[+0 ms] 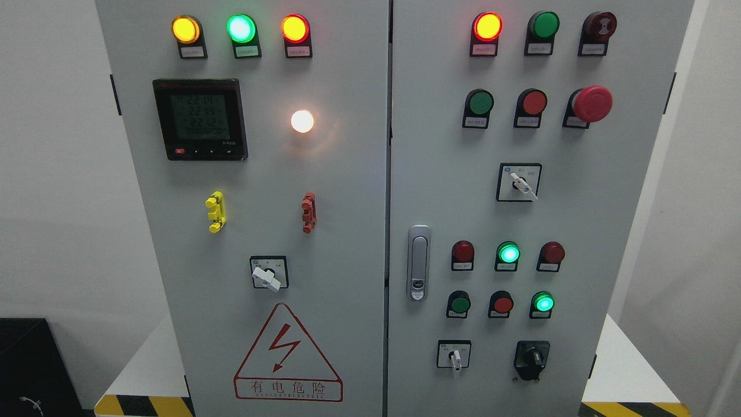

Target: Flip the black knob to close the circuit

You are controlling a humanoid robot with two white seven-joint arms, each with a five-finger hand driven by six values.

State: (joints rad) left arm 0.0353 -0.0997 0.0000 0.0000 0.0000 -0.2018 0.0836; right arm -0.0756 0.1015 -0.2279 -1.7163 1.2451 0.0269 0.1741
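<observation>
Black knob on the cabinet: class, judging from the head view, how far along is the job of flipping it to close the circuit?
Nothing looks done yet. The black knob sits untouched at the lower right of the right door, and no robot hand is in view. Nothing is in hand. Everything is left: reach in, grip the knob and turn it.

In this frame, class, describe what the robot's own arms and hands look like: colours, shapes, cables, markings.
Nothing can be described: neither arm nor hand appears in the head view. The picture shows only the grey cabinet with its lamps and switches, including the black knob at the lower right of the right door. Colours, cables and markings of the arms cannot be told from here.
</observation>
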